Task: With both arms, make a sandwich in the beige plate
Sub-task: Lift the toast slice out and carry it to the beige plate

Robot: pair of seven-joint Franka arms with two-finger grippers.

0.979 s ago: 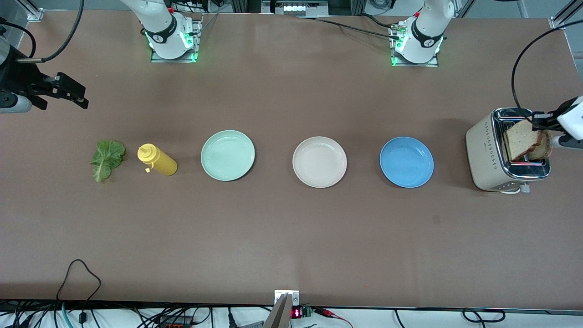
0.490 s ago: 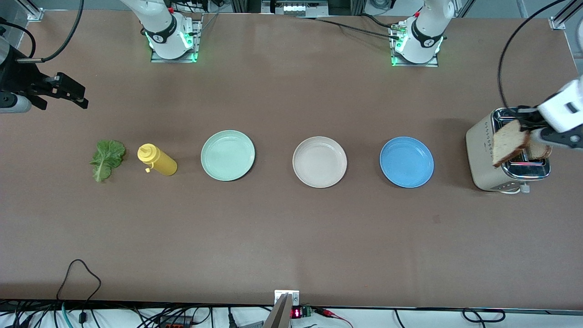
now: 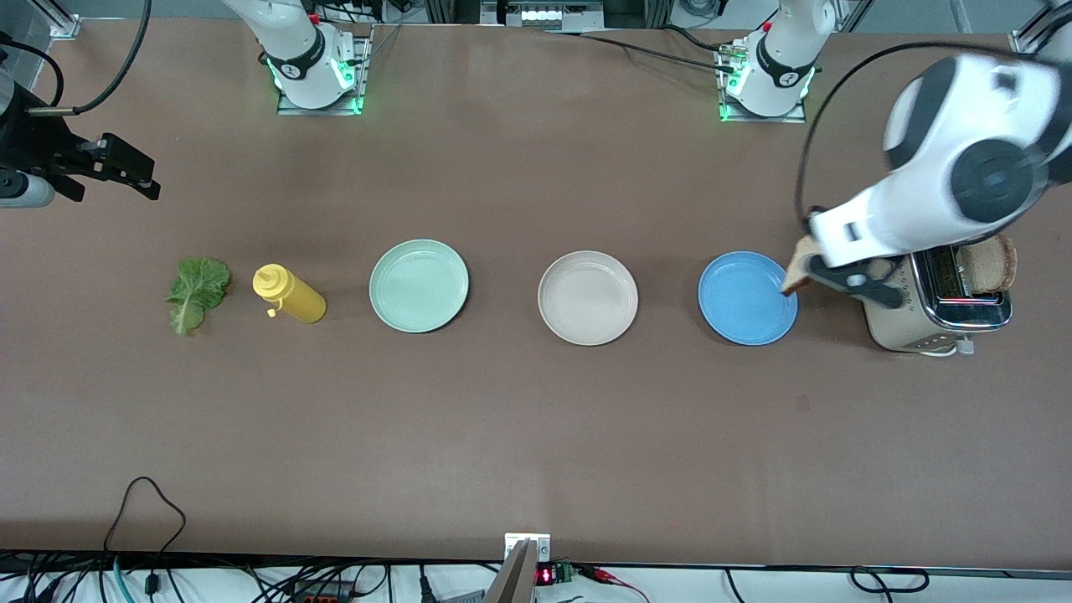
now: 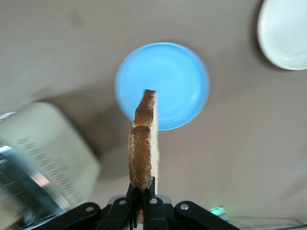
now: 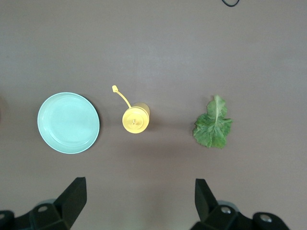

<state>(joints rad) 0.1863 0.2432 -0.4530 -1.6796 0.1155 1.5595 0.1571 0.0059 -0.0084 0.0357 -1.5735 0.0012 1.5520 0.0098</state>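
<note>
My left gripper (image 3: 812, 273) is shut on a slice of brown bread (image 3: 798, 268) and holds it on edge in the air, over the gap between the blue plate (image 3: 745, 311) and the toaster (image 3: 900, 333). In the left wrist view the slice (image 4: 143, 143) stands upright out of the gripper (image 4: 144, 189). A second slice (image 3: 989, 263) sticks out of the toaster. The beige plate (image 3: 588, 298) is empty, mid-table; it also shows in the left wrist view (image 4: 285, 33). The lettuce leaf (image 3: 198, 293) lies toward the right arm's end. My right gripper (image 3: 144, 177) waits open in the air near there, also in its wrist view (image 5: 141, 196).
A pale green plate (image 3: 419, 286) and a yellow squeeze bottle (image 3: 289, 294) sit between the beige plate and the lettuce. All the plates, bottle and toaster stand in one row. Cables lie along the table edge nearest the camera.
My left arm has lifted the bread slice out of the toaster and swung it toward the blue plate. The right arm has not moved.
</note>
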